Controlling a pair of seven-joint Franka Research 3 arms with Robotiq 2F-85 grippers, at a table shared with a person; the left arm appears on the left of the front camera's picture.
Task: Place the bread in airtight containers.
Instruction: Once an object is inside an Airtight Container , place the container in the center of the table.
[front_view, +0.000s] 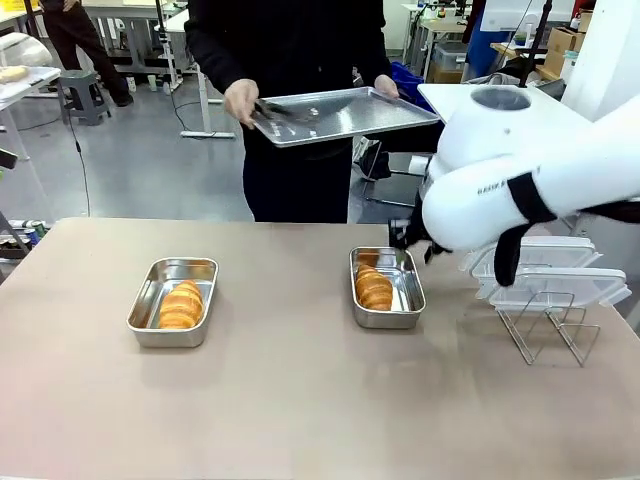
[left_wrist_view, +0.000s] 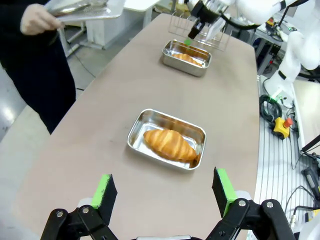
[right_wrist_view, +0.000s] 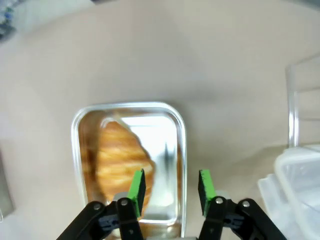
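A croissant (front_view: 181, 305) is seated in each steel pan (front_view: 180, 272) for lidding; left gripper (left_wrist_view: 164, 185) and right gripper (right_wrist_view: 171, 182) jaws are parted, empty.

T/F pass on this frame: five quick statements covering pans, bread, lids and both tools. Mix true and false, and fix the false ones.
1. The left pan holds the left croissant, and the right pan holds the right croissant. True.
2. Clear lids are clipped on both pans. False: both pans are uncovered, and the lids lie on the wire rack.
3. The right tool is open above the right pan, holding nothing. True.
4. The left tool grips a croissant. False: the left tool is open and empty, short of the left pan.
5. The person holds a flat metal tray. True.
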